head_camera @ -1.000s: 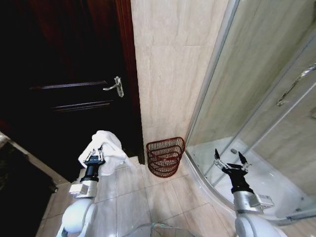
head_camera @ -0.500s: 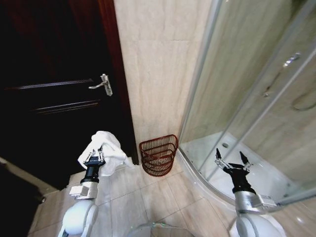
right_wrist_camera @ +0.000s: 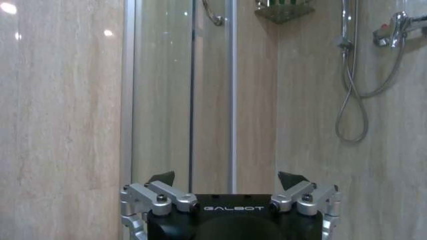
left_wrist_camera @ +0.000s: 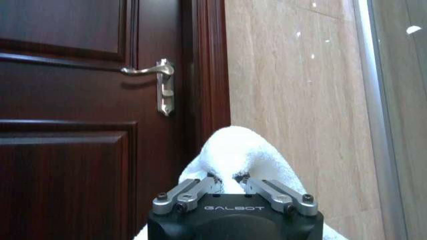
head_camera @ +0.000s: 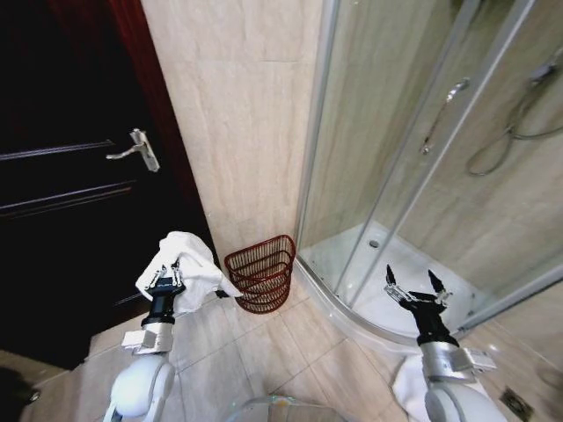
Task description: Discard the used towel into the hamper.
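Note:
My left gripper (head_camera: 165,280) is shut on a white towel (head_camera: 189,264), which drapes over its fingers and hangs to the right. In the left wrist view the towel (left_wrist_camera: 240,157) bulges up between the closed fingers of that gripper (left_wrist_camera: 230,182). The hamper (head_camera: 261,272), a small round dark red open-weave basket, stands on the floor against the beige wall, just right of the towel and lower. My right gripper (head_camera: 413,286) is held up open at the right, in front of the shower enclosure; the right wrist view shows its fingertips (right_wrist_camera: 227,178) spread apart with nothing between them.
A dark wooden door (head_camera: 62,167) with a metal lever handle (head_camera: 132,149) fills the left. A curved glass shower enclosure (head_camera: 422,158) with a raised white tray (head_camera: 361,303) takes up the right. Beige floor tiles (head_camera: 264,352) lie between me and the hamper.
The whole head view has shifted left, so the camera has turned right: door, wall and hamper sit further left and more of the shower shows. Both arms hold the same pose.

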Controlling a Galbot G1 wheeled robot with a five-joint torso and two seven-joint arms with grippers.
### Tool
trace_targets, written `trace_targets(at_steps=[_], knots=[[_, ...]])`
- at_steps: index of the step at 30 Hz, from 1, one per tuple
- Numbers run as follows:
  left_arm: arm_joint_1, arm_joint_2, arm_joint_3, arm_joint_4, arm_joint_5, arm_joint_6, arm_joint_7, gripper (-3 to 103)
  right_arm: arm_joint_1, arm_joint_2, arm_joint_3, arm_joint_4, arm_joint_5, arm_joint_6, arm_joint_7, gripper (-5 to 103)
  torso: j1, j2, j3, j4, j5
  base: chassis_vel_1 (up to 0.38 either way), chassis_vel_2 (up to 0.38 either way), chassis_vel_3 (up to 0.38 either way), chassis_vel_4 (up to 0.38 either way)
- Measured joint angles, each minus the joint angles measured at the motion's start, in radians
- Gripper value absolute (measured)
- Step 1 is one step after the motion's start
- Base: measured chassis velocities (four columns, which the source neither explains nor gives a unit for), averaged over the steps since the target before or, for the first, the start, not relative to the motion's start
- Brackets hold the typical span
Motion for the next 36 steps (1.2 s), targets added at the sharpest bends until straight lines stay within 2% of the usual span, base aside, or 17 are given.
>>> trace_targets(at_steps=[20, 36], knots=[[-0.019, 0.036, 0.004, 0.041, -0.023, -0.005, 0.000, 9, 0.009, 0.028, -0.006, -0.006, -0.024, -0.005, -0.006, 100, -0.032, -0.078, -0.046, -0.0001, 0.0000, 0.000, 0.000, 0.000, 0.000], [-0.013, 0.040, 0.005, 0.068, -0.031, -0.037, 0.000, 9, 0.009, 0.041, -0.017, -0.002, -0.052, -0.006, -0.008, 100, -0.059, -0.140, -0.080, 0.0000, 0.0000, 0.000, 0.000, 0.000, 0.000]])
